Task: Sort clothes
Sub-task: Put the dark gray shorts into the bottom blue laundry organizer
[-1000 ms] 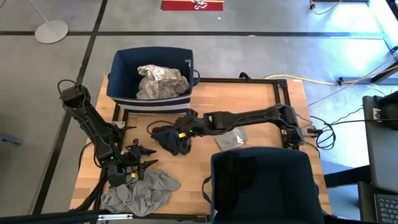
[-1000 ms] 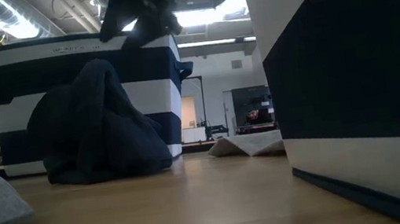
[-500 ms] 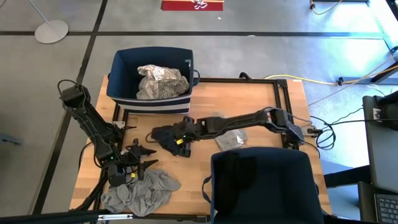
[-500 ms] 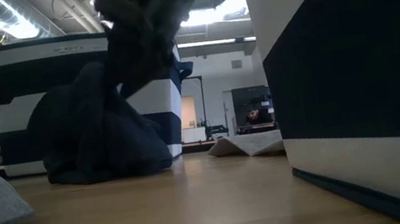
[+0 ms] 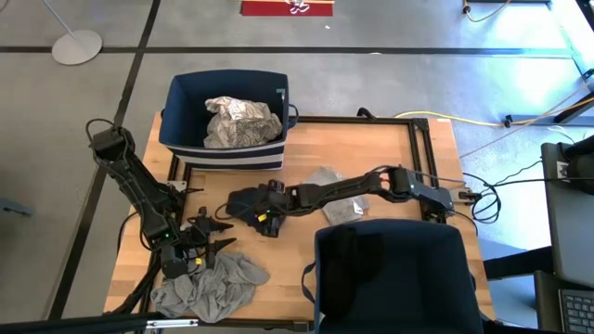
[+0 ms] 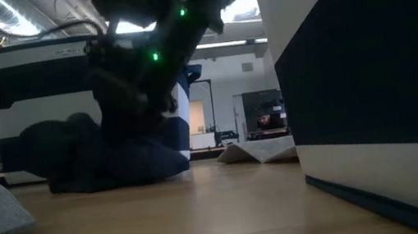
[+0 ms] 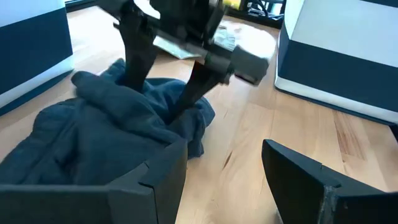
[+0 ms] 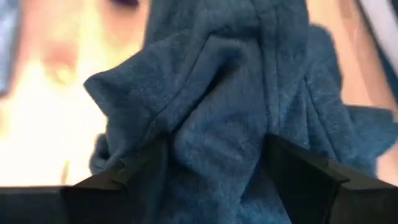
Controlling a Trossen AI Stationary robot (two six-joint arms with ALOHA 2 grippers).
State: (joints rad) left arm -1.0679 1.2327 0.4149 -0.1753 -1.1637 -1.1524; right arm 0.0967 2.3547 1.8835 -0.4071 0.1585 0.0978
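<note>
Right gripper (image 5: 263,215) down on navy garment (image 5: 243,204) mid-table, fingers spread astride a fold, not clamped. Left gripper (image 5: 215,236) gaping, empty, just above grey garment (image 5: 209,286) at near-left corner.

Both arms are black, built of slim jointed segments with bulkier housings at the joints. The left arm (image 5: 139,199) carries thin black cables along its links and a small green light near the wrist. The right arm (image 5: 371,183) shows yellow marks near its wrist. In the low view, green lights glow on the right arm's dark body. The fingers (image 7: 155,180) are flat, angular, matte black plates with bevelled edges.
</note>
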